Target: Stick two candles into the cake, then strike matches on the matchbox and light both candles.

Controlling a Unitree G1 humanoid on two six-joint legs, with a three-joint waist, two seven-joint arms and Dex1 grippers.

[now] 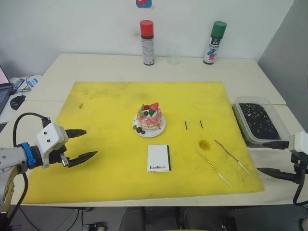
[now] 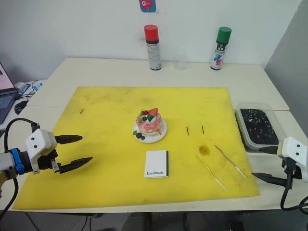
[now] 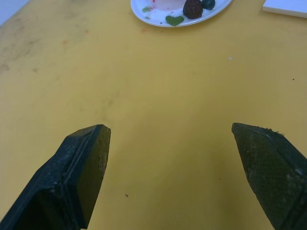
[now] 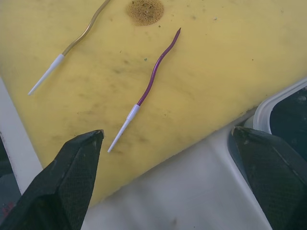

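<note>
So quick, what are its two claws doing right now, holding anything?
Left gripper: open, holding nothing, over the yellow mat.
Right gripper: open, holding nothing, near the candles.

A lab test bench, we think.
We see pale tables [image 1: 120,67] pushed against a bare white wall [image 1: 72,24], a stained yellow mat [image 1: 120,106], two spray cans [image 1: 147,42], and a laptop [image 2: 6,91].

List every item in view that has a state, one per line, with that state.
left gripper: open, empty, over the yellow mat
right gripper: open, empty
candles: lying flat, not in the cake
cake: on its plate, no candles
matches: lying on the mat, unlit
matchbox: flat, closed
spray cans: upright, capped
</note>
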